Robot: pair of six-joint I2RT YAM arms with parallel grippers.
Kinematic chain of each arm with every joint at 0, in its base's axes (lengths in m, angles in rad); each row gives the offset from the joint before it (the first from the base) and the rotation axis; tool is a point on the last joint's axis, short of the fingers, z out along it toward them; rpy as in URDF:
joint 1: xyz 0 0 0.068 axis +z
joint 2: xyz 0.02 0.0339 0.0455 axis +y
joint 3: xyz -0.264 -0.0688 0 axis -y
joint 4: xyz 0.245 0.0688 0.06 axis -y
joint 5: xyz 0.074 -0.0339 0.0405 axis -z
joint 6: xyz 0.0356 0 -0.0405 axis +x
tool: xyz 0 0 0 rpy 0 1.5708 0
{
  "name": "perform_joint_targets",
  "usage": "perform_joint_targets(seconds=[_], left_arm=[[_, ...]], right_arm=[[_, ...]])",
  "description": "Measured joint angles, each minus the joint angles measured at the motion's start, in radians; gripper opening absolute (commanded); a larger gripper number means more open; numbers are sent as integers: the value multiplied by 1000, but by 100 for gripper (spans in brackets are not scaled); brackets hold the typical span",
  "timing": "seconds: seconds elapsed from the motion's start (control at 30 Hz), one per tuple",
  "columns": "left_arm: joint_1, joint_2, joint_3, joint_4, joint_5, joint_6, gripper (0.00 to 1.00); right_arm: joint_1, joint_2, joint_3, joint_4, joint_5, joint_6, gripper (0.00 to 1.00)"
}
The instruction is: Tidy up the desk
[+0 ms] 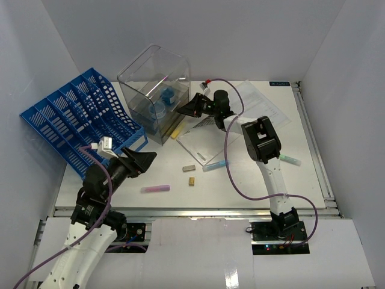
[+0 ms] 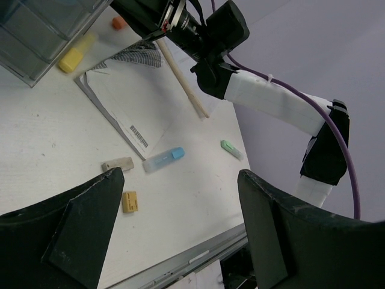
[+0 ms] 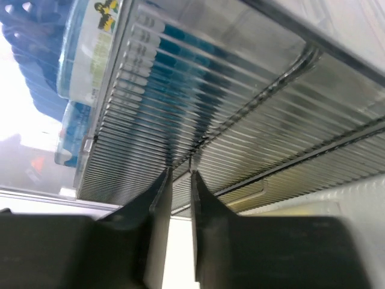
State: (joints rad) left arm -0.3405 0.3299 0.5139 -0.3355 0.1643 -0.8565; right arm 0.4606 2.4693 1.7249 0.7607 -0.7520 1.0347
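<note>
The white desk (image 1: pixel 252 186) carries scattered stationery. My left gripper (image 1: pixel 144 162) hovers open over its front left, empty; between its fingers in the left wrist view lies bare desk (image 2: pixel 192 198). Just beyond it lie a yellow eraser (image 2: pixel 130 201), a grey eraser (image 2: pixel 117 164) and a blue highlighter (image 2: pixel 163 159). My right gripper (image 1: pixel 182 111) reaches left to the clear bin (image 1: pixel 150 84). In the right wrist view its jaws (image 3: pixel 180 171) stand nearly together at a corner edge of the ribbed bin wall (image 3: pixel 240 90). Whether they pinch that edge is unclear.
A blue file rack (image 1: pixel 78 117) lies at the back left. Tape rolls (image 1: pixel 165 96) sit in the bin, with a yellow highlighter (image 1: pixel 175 132) against it. Papers (image 1: pixel 201 141), a wooden stick (image 2: pixel 183 78), a pink highlighter (image 1: pixel 155 188) and a green highlighter (image 1: pixel 290 160) lie about.
</note>
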Motion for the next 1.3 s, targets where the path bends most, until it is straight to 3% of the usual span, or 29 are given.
perform_joint_targets(seconds=[0.23, 0.57, 0.67, 0.83, 0.93, 1.1, 1.3], left_arm=[[0, -27, -67, -7, -1, -80, 84], [0, -58, -127, -1, 0, -147, 84], [0, -53, -136, 0, 2, -151, 85], [0, 48, -139, 10, 30, -135, 85], [0, 206, -123, -1, 76, -94, 88], [-3, 447, -14, -98, 102, 24, 88], [-17, 598, 179, -202, 95, 219, 85]], right_arm=[[-2, -36, -106, 88, 30, 66, 8], [-70, -247, -455, 140, -4, 43, 8], [-85, -293, -529, 145, -19, 27, 12], [-92, -316, -564, 150, -39, -16, 55], [-95, -322, -565, 134, -49, -73, 78], [-117, -407, -587, -2, -97, -247, 90], [-149, -641, -612, -326, -194, -660, 94]])
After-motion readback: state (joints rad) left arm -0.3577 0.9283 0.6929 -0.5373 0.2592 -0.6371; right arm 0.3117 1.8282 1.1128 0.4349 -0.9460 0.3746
